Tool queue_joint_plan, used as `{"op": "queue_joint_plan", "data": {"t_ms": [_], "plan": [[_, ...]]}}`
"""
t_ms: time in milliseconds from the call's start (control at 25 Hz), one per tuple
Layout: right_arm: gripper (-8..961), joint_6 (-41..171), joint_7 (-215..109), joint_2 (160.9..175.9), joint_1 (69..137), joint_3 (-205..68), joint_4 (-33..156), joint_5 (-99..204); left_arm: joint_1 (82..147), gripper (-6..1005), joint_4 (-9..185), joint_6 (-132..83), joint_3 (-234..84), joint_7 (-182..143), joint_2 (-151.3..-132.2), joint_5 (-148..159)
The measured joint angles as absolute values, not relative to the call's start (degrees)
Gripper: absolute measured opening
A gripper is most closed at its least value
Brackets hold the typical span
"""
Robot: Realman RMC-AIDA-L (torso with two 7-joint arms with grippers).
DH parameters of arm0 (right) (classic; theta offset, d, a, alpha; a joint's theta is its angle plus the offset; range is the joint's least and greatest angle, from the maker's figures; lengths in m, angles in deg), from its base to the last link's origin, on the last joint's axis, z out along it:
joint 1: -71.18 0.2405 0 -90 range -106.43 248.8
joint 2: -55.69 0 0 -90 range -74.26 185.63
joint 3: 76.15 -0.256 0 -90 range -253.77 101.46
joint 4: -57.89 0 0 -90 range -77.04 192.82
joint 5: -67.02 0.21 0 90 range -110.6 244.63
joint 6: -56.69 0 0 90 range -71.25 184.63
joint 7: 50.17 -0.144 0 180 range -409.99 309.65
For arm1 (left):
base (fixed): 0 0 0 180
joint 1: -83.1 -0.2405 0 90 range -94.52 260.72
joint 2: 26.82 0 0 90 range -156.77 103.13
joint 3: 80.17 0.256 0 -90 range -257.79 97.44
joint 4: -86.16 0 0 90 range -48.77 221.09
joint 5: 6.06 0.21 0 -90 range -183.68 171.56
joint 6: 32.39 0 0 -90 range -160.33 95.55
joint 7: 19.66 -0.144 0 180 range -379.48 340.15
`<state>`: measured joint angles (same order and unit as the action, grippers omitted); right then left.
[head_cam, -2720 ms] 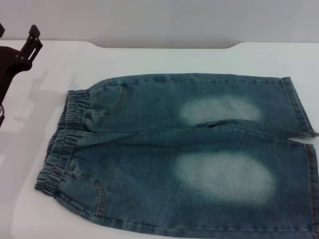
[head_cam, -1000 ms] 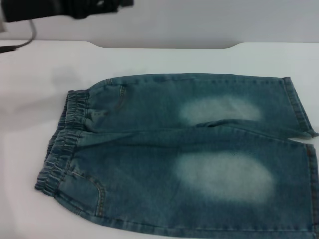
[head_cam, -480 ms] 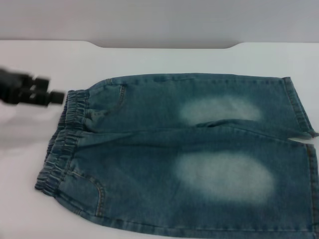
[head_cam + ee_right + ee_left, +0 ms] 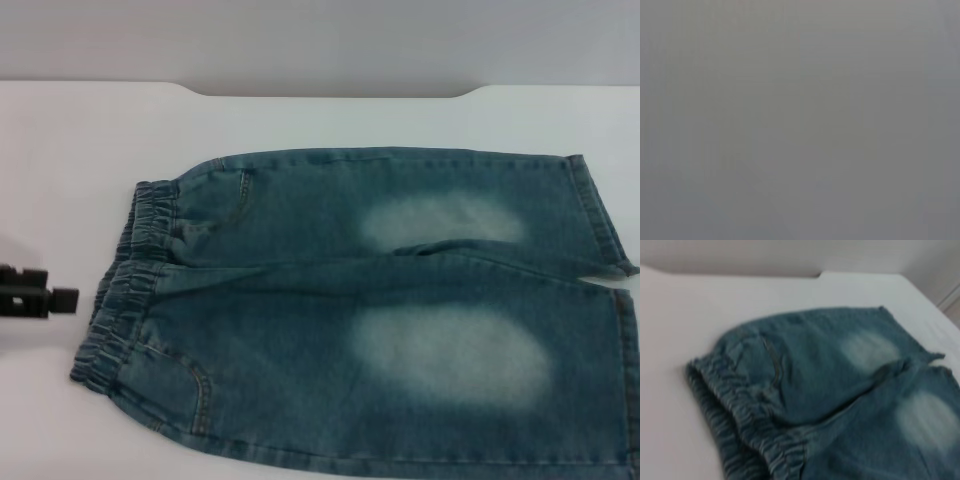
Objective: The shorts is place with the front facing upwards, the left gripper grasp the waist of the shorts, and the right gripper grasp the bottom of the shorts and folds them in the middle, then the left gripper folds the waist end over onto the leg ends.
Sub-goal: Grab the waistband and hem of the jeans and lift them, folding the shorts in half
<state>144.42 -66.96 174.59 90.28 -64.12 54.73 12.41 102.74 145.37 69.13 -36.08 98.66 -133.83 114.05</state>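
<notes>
The dark two-finger left gripper has dropped lower since half a second ago, now just beside the elastic waistband of the faded blue denim shorts; its spread cannot be told; shorts lie flat, front up, on the white counter; leg hems point right.

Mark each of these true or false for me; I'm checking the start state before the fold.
1. The shorts lie flat and unfolded on the white table. True.
2. The elastic waistband is toward the robot's right. False: it is on the robot's left, with the leg hems on the right.
3. The left pincer is gripping the waistband. False: it sits beside the waistband, apart from it.
4. Both legs show pale faded patches. True.
5. The right pincer is on the hems. False: it is not in view.
</notes>
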Motion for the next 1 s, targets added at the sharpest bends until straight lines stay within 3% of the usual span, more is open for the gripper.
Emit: {"op": "queue_joint_plan", "data": {"t_ms": [480, 1000], "plan": [[537, 144.87, -67.04, 174.77, 90.54, -64.11, 54.33, 12.44, 104.52, 796, 143.64, 65.03, -35.5, 95.29, -137.52, 124.99], [536, 145.13, -68.44, 174.78, 90.91, -64.11, 54.28, 12.44, 105.58, 784, 141.38, 61.49, -35.53, 93.96, -139.3, 130.86]]}}
